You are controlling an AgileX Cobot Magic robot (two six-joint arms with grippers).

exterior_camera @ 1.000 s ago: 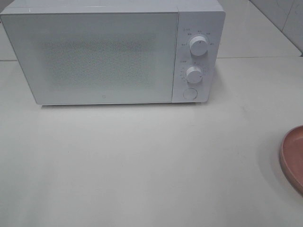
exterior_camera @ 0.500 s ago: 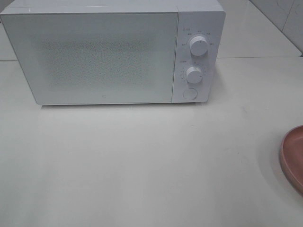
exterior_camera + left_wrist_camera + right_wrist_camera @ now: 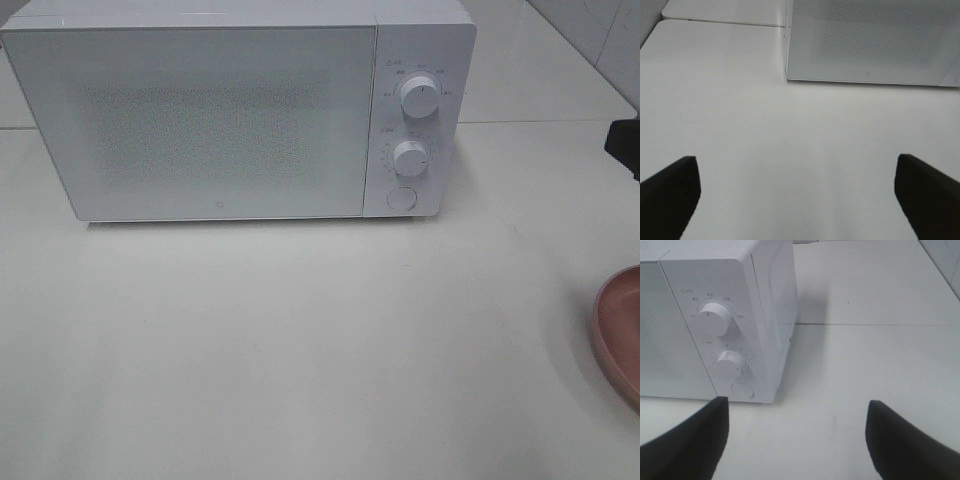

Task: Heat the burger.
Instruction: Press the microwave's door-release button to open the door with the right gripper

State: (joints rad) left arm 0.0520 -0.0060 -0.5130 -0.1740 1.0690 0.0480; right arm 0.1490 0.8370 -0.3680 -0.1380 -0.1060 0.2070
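White tabletop (image 3: 300,350) before you carries a white box-shaped microwave oven (image 3: 220,120), door shut; the burger shows in no view. Your left gripper (image 3: 795,159) stands spread wide and right gripper (image 3: 797,401) partly open, both holding nothing. A pink round plate (image 3: 620,330) lies far right.

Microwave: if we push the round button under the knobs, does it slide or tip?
Tipping seems unlikely: the microwave is wide, low and sits flat. Sliding back looks possible, since the table looks smooth and glossy. The button sits low, which should limit any rocking.
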